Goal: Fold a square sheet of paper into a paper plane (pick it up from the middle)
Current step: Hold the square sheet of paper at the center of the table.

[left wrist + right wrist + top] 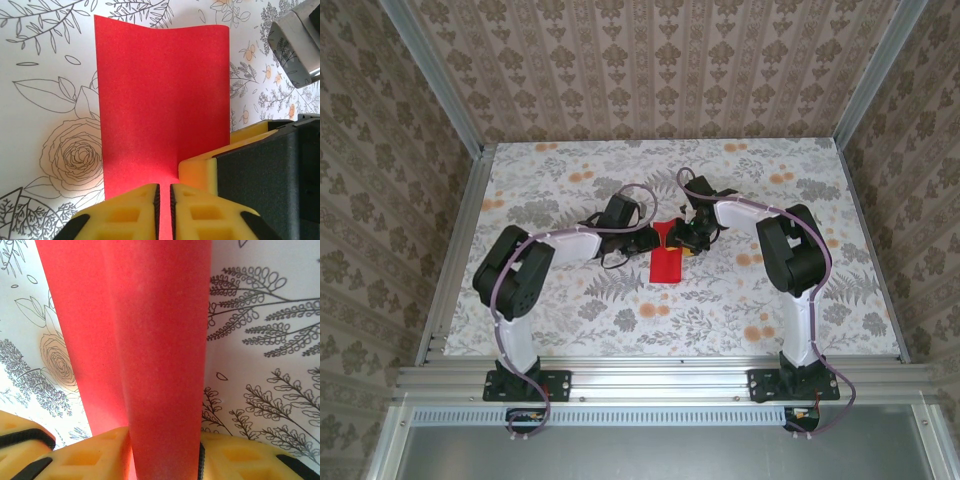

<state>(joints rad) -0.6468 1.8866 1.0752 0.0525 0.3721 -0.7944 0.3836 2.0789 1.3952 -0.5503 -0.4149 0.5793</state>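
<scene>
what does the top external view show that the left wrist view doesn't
Top external adds both whole arms, left arm and right arm, plus the table edges and patterned walls. Left wrist adds close detail: the left end effector closing just above the red sheet, whose far edge curls. Shared: the red sheet and the floral table.

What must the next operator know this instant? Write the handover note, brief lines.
Left pincer: nearly shut above the square sheet of paper.
Right pincer: part open around the same sheet, close beside the left one.
Sheet: over the middle of the table, bent lengthwise, far end and near end about equally wide.
Done: sheet bent; no sharp crease visible.
Left: press the centre crease, then every later fold; no dart shape yet.
</scene>
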